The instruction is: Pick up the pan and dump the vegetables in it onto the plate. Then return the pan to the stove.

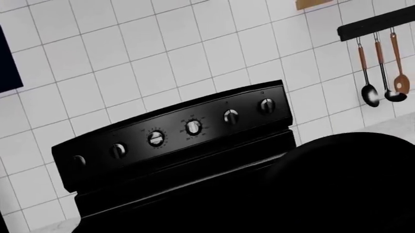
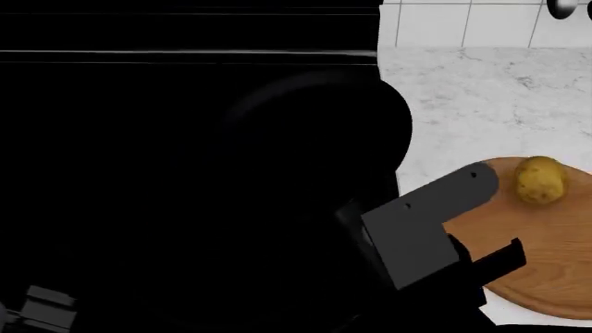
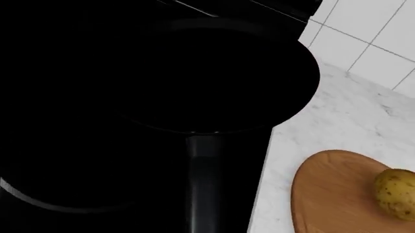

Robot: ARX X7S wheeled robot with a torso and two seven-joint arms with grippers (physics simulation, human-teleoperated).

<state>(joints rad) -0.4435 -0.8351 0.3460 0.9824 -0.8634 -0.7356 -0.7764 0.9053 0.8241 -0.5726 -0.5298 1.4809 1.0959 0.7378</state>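
Right gripper (image 2: 365, 229), apparently clenched on the pan (image 3: 214, 73) handle though its fingers are hidden, should lower level, centred on the stove (image 2: 138, 139).

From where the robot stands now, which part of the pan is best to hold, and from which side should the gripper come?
Grip the pan by its long thin handle, just behind the shiny neck. In the head view the pan overhangs the stove edge beside the plate; the handle points back toward the robot, so approaching from the robot's side, jaws across the handle, seems best.
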